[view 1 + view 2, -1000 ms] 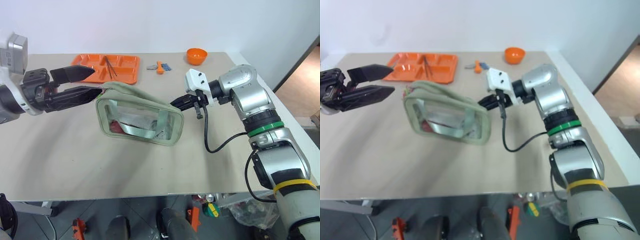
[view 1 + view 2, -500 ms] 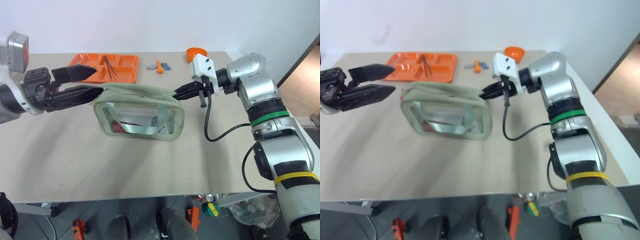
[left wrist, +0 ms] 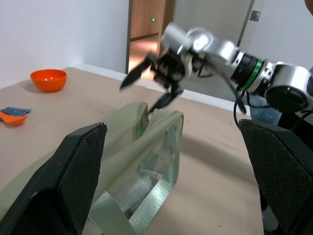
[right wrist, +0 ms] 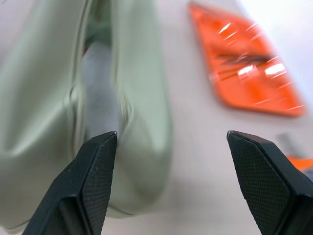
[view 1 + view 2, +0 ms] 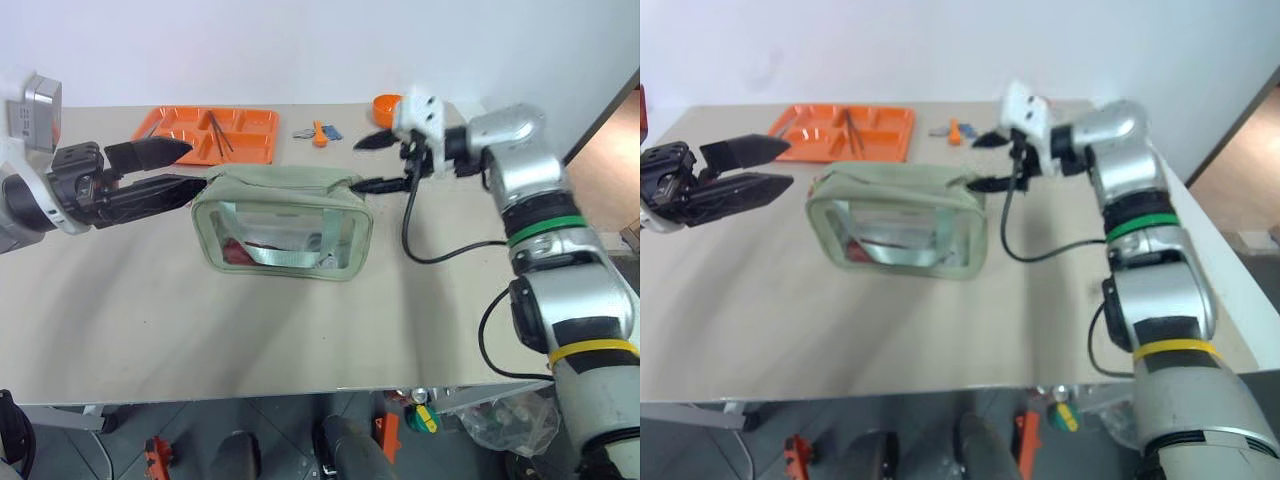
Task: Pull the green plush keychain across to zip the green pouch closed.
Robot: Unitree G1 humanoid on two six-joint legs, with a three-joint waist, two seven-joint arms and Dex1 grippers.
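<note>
pouch: the green pouch stands upright mid-table, just in front of the orange tray.
left jaws: our left gripper is spread wide, both fingers clear of the pouch's left top corner, gripping nothing.
right jaws: our right gripper is parted and empty, its lower finger at the pouch's right top corner.
keychain: we cannot make out the green plush keychain.
advice: we judge we should check the zip looks shut end to end, then lift clear without dragging the pouch.
</note>
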